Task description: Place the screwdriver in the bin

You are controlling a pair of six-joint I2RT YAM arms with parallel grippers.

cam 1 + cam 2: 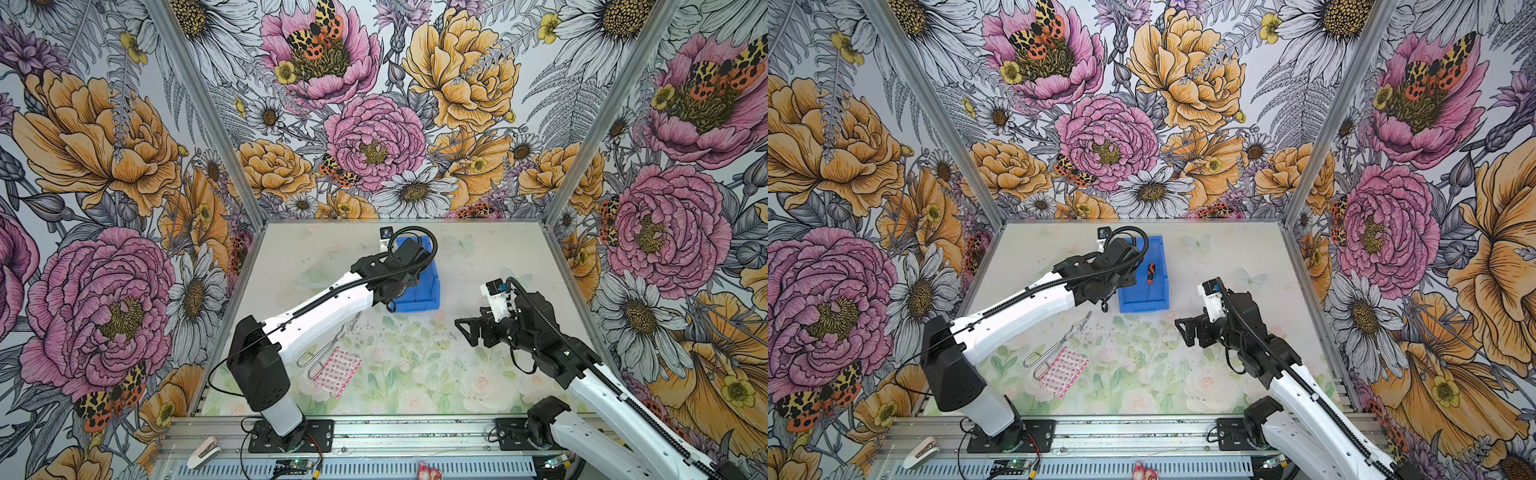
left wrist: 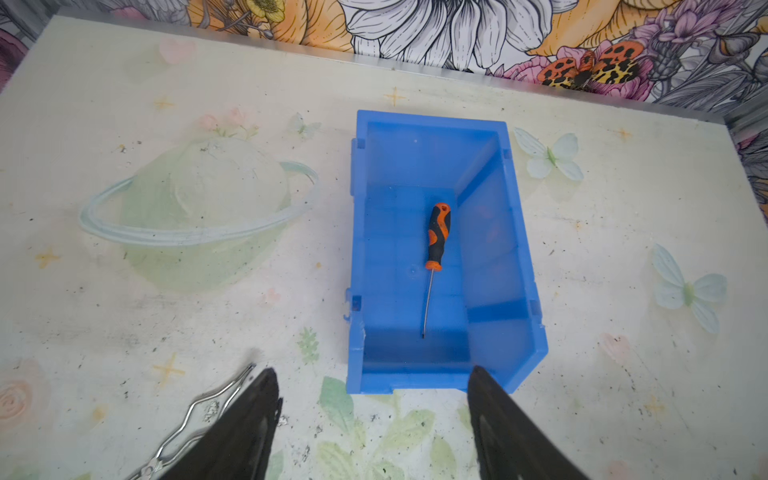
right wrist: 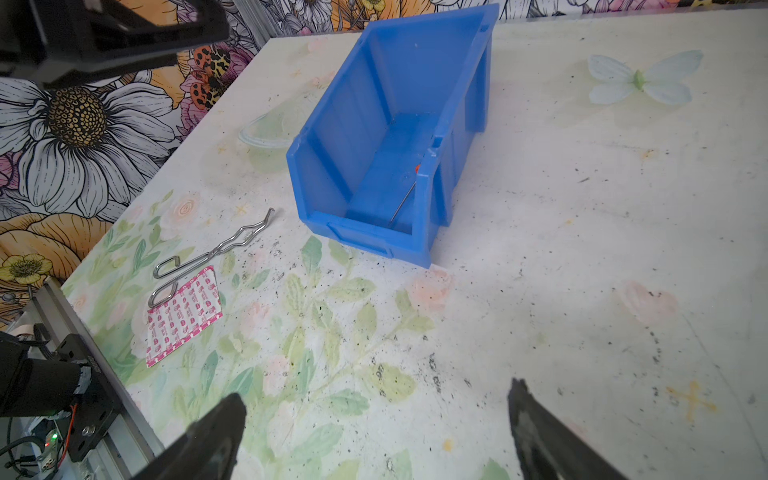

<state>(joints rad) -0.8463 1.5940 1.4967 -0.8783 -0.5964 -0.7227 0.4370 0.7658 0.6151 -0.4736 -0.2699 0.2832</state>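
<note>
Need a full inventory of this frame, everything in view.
bin: 1, blue, far middle of table, lower lip toward the robot
screwdriver: 1, orange-black handle and silver shaft, flat on the bin floor
wire tongs: 1, silver, on table left of bin, nearer the robot
packet: 1, pink-patterned, overlapped by the tongs' loop end
stapler-like object: 1, white, front rail by left arm base
table: 1, pale floral print
left gripper: 1, black, open, empty, by the bin's lower lip
right gripper: 1, black, open, empty, right of bin
</note>
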